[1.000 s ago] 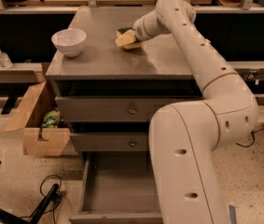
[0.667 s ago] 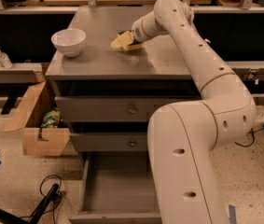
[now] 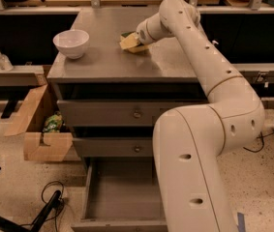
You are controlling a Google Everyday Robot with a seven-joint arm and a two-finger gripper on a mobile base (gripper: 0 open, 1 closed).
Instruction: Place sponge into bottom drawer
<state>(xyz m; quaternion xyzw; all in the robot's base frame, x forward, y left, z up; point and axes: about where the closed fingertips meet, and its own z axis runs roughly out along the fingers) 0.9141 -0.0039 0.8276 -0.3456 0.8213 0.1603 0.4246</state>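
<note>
The sponge (image 3: 130, 42), yellow foam with a dark green top, is on the back middle of the grey cabinet top (image 3: 107, 64), tilted. My gripper (image 3: 137, 38) is at the sponge's right side, at the end of the white arm (image 3: 209, 62) that reaches over the cabinet. The bottom drawer (image 3: 119, 192) is pulled open below, its grey inside bare, partly hidden by the arm's base.
A white bowl (image 3: 71, 43) stands on the cabinet top at the left. Two shut drawers with round knobs (image 3: 137, 114) sit above the open one. A cardboard box (image 3: 42, 129) is on the floor at the left, with cables and a black stand.
The gripper has come down slightly and is closing; the sponge has hardly moved. The sponge still rests on the cabinet top, tilted.
</note>
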